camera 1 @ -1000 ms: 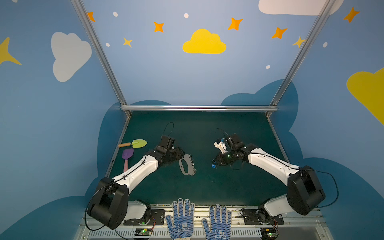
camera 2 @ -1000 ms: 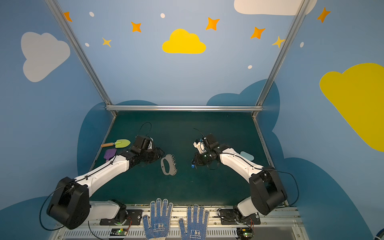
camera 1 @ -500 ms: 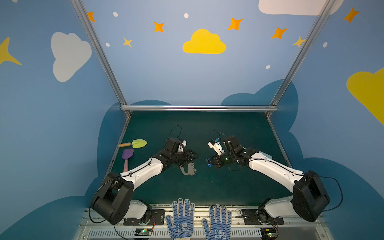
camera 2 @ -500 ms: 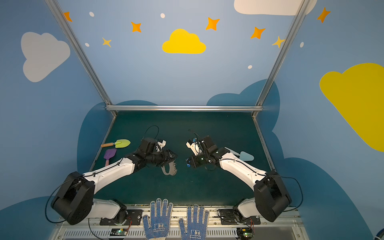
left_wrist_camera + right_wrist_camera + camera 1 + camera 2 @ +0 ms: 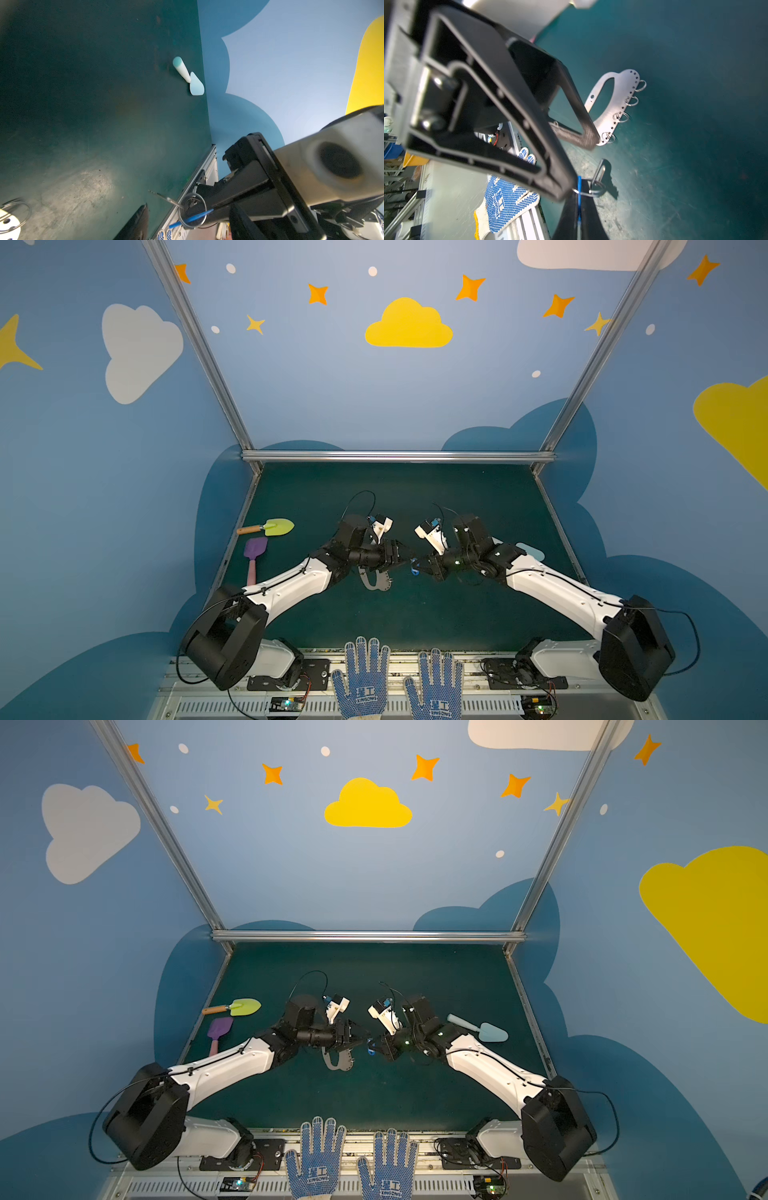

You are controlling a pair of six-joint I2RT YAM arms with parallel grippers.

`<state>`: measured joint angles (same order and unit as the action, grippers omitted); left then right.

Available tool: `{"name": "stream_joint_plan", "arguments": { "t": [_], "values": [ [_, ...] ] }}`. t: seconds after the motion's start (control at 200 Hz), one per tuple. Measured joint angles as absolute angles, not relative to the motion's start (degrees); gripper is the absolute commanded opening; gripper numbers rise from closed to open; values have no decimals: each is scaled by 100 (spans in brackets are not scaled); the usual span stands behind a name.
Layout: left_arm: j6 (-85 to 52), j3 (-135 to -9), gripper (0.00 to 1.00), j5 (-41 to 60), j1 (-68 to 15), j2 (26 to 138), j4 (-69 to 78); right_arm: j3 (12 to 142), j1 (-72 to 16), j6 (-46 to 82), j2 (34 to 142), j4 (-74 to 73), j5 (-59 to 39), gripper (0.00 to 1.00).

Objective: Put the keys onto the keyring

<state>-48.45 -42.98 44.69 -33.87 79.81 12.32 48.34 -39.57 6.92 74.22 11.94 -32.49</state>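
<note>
Keys (image 5: 579,184) pinched in right gripper (image 5: 579,197); left gripper (image 5: 578,168) spread wide beside keyring (image 5: 625,87); glove (image 5: 506,197) print illegible.

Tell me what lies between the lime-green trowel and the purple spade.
Nothing: only a narrow strip of bare green mat separates the lime-green trowel from the purple spade, as both top views show.

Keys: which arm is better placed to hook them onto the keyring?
Probably right: the right gripper pinches the keys near the keyring, while the left gripper is open and empty.
</note>
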Motion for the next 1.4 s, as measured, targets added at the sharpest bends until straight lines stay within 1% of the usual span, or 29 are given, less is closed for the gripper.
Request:
{"name": "stream_joint_plan", "arguments": {
  "t": [0.08, 0.175, 0.31, 0.486, 0.536, 0.576, 0.596, 0.726, 0.761, 0.781, 0.816, 0.836, 0.971, 1.026, 1.081, 1.152, 1.222, 1.297, 1.402],
  "values": [
    [-4845, -4318, 65, 4556, -3441, 7981, 1275, 4794, -3962, 661, 7338, 1127, -3271, 0],
    [-4847, -4327, 61, 4619, -3474, 7981, 1330, 4755, -3977, 648, 7293, 1066, -3275, 0],
    [-4875, -4340, 46, 4670, -3514, 7981, 1437, 4698, -3986, 631, 7282, 1004, -3262, 0],
    [-4952, -4340, 13, 4615, -3514, 7981, 1461, 4641, -3988, 633, 7183, 945, -3234, 0],
    [-4958, -4362, 10, 4587, -3498, 7981, 1503, 4584, -3986, 637, 7133, 934, -3218, 0],
    [-4974, -4370, 4, 4580, -3496, 7981, 1533, 4550, -3988, 639, 7109, 915, -3203, 0],
    [-4987, -4370, 4, 4571, -3496, 7981, 1533, 4539, -3997, 639, 7109, 899, -3199, 0],
    [-5004, -4370, 4, 4560, -3500, 7981, 1557, 4493, -4036, 644, 7107, 825, -3133, 0],
    [-5002, -4370, 6, 4558, -3500, 7979, 1557, 4482, -4040, 644, 7107, 801, -3100, 0],
    [-5002, -4370, 12, 4558, -3500, 7977, 1557, 4473, -4040, 642, 7107, 786, -3089, 0],
    [-4995, -4370, 28, 4556, -3500, 7972, 1557, 4466, -4040, 644, 7107, 770, -3070, 0],
    [-4978, -4370, 32, 4556, -3500, 7970, 1555, 4466, -4040, 648, 7107, 768, -3057, 0],
    [-4932, -4370, 35, 4477, -3500, 7937, 1415, 4466, -4038, 851, 7111, 755, -2858, 0],
    [-4869, -4340, 42, 4405, -3500, 7891, 1367, 4482, -4016, 926, 7148, 794, -2836, 0],
    [-4840, -4270, 43, 4311, -3500, 7815, 1334, 4519, -3981, 1017, 7223, 845, -2882, 0],
    [-4753, -4156, 43, 4191, -3500, 7699, 1278, 4613, -3938, 1160, 7378, 926, -3026, 0],
    [-4630, -4049, 53, 4101, -3500, 7590, 1240, 4746, -3881, 1319, 7537, 1050, -3212, 0],
    [-4466, -4005, 59, 4003, -3518, 7502, 1122, 4998, -3800, 1492, 7778, 1306, -3503, 0],
    [-4219, -4005, 58, 3865, -3566, 7446, 934, 5669, -3653, 1741, 8333, 2012, -3924, 0]
  ]
}}
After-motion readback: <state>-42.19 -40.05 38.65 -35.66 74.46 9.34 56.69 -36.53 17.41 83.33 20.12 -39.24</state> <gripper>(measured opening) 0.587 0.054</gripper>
